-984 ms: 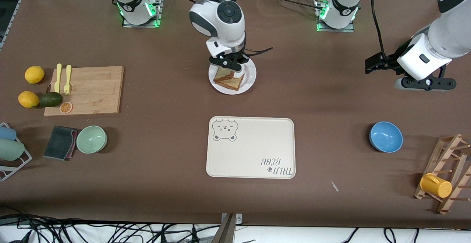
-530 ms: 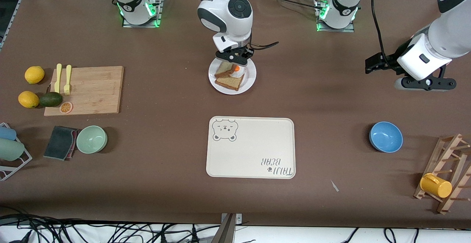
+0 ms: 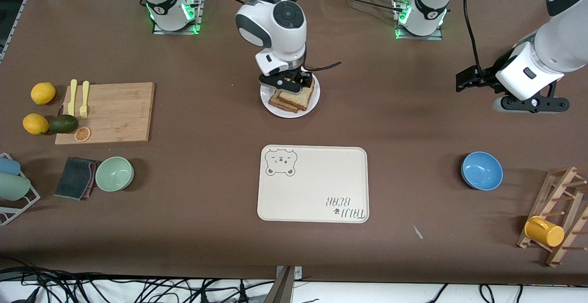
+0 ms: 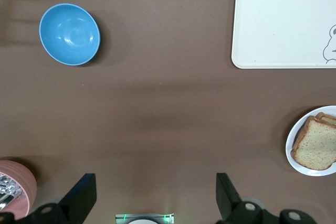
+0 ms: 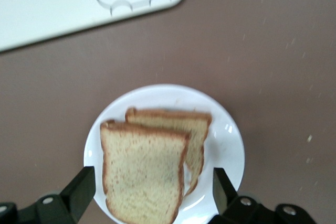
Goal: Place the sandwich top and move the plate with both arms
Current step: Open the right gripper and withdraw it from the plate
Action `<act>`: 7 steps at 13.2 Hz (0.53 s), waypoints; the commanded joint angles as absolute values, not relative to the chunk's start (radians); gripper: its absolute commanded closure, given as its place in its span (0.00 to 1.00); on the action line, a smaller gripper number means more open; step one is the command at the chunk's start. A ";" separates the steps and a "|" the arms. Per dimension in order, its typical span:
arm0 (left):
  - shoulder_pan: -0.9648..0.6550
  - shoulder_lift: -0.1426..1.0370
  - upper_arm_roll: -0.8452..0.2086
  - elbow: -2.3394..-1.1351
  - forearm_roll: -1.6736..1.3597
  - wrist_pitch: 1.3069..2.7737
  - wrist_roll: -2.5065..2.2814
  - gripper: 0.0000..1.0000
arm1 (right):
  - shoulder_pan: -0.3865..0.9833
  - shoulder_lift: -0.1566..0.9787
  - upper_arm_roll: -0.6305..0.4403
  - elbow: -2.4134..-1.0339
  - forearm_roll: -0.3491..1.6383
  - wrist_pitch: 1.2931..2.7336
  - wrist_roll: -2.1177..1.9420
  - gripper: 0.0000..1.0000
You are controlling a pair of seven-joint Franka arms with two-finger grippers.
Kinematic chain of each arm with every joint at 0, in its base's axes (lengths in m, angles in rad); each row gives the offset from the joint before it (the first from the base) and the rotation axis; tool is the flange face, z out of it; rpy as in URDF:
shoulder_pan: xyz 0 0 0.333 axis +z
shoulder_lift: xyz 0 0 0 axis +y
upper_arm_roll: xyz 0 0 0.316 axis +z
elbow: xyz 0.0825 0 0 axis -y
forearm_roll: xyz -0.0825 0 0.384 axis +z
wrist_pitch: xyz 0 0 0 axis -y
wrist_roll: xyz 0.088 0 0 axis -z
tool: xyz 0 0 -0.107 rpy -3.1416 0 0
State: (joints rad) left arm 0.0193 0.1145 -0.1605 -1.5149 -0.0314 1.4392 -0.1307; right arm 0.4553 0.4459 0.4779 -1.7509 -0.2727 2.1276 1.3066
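The sandwich top [image 3: 296, 95] lies flat on the lower bread slice [image 5: 197, 129] on the white plate [image 3: 290, 114], slightly offset, so the lower slice's edge shows. No egg is visible. My right gripper [image 3: 287, 82] hovers well above the plate with its fingers spread wide either side of the sandwich top [image 5: 144, 174], touching nothing. In the right wrist view the right gripper [image 5: 151, 182] is open and the plate rim [image 5: 226, 145] shows bare. My left gripper [image 3: 535, 105] waits open and empty over bare table at the left arm's end [image 4: 156, 198]. The plate [image 4: 294, 158] shows at the edge of the left wrist view.
A cream bear tray [image 3: 313, 183] lies nearer the front camera than the plate. A blue bowl [image 3: 481, 170] and a wooden rack with a yellow mug [image 3: 544, 231] are at the left arm's end. A cutting board [image 3: 108, 112], fruit and a green bowl [image 3: 114, 173] are at the right arm's end.
The sandwich top, tilted over the egg slice before, now lies flat and covers the egg. My right gripper has shifted slightly toward the right arm's end. The left arm has not moved.
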 commanded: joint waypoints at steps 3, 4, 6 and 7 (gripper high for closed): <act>0.026 0.140 -0.160 -1.505 -0.046 1.420 -0.110 0.00 | 0.342 0.198 0.442 -1.837 -0.216 2.050 1.084 0.00; 0.029 0.140 -0.160 -1.512 -0.070 1.410 -0.110 0.00 | 0.319 0.145 0.436 -1.871 -0.213 2.039 1.021 0.00; 0.032 0.165 -0.160 -1.516 -0.193 1.365 -0.110 0.00 | 0.244 0.045 0.410 -1.937 -0.149 2.026 0.904 0.00; 0.032 0.190 -0.161 -1.522 -0.242 1.362 -0.109 0.00 | 0.206 0.014 0.382 -1.939 -0.087 2.002 0.812 0.00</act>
State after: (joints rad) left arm 0.0250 0.1537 -0.1589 -1.5189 -0.1559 1.3834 -0.1307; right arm 0.2722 0.1241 0.4096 -1.8551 -0.1789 2.0128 0.9479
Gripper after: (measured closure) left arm 0.000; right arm 0.000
